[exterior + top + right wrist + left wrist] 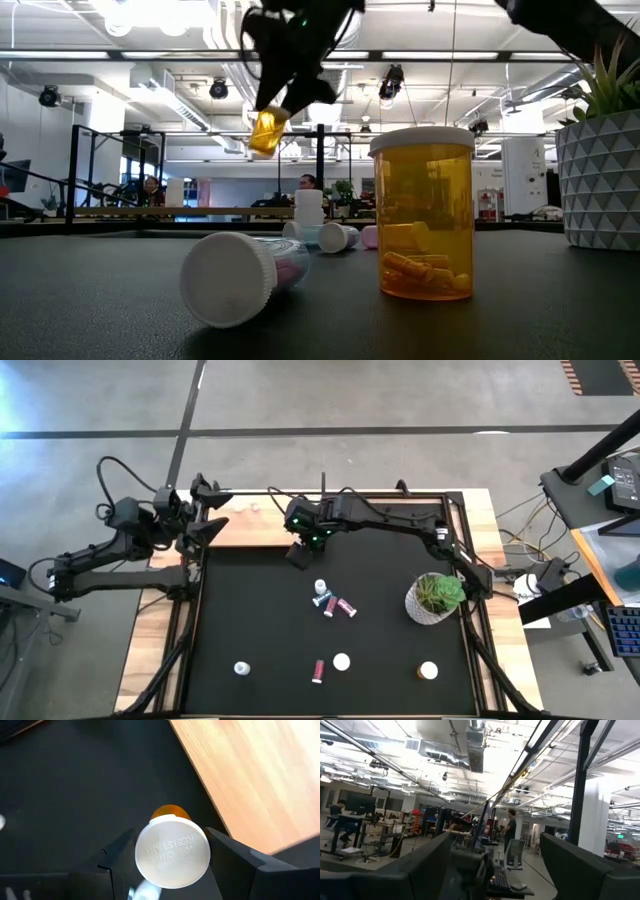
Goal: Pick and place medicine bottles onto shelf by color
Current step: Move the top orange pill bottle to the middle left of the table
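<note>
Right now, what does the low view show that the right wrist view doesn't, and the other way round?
Only the low view: an orange bottle standing on the mat, a capped bottle lying on its side near the camera, more bottles farther back, and the plant pot.

Only the right wrist view: the top of the shelf, its edge close beside the carried bottle, and that bottle's white cap seen head-on.

Both: the right gripper shut on an orange bottle, held above the black mat.
</note>
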`<act>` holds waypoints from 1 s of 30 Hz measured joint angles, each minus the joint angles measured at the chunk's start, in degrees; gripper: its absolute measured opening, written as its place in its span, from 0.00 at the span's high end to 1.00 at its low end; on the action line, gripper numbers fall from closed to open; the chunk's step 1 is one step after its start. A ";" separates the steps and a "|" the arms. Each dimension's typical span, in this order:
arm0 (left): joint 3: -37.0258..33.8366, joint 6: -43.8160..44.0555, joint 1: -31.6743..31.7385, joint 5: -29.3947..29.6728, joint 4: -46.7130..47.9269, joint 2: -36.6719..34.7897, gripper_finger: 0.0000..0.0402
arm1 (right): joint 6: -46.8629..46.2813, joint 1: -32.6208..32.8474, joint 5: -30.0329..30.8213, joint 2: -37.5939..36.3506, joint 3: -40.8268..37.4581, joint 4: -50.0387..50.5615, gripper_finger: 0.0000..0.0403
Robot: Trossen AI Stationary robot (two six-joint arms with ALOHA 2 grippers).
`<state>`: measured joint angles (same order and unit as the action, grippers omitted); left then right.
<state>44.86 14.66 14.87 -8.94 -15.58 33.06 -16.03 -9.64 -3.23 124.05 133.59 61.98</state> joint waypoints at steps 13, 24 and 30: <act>-0.04 4.48 0.00 -0.10 0.03 0.01 0.28 | -3.07 0.45 1.80 7.95 0.99 -1.11 0.48; -0.11 1.07 0.00 -0.10 0.22 -0.22 0.28 | -2.45 1.78 3.05 2.48 1.11 -2.33 0.48; -0.13 1.07 -0.02 -0.10 0.37 -0.17 0.28 | -1.95 3.42 3.60 0.94 1.37 -4.85 0.48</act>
<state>44.73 15.73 14.85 -9.04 -15.22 32.88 -17.97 -6.22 0.37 125.00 134.96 57.13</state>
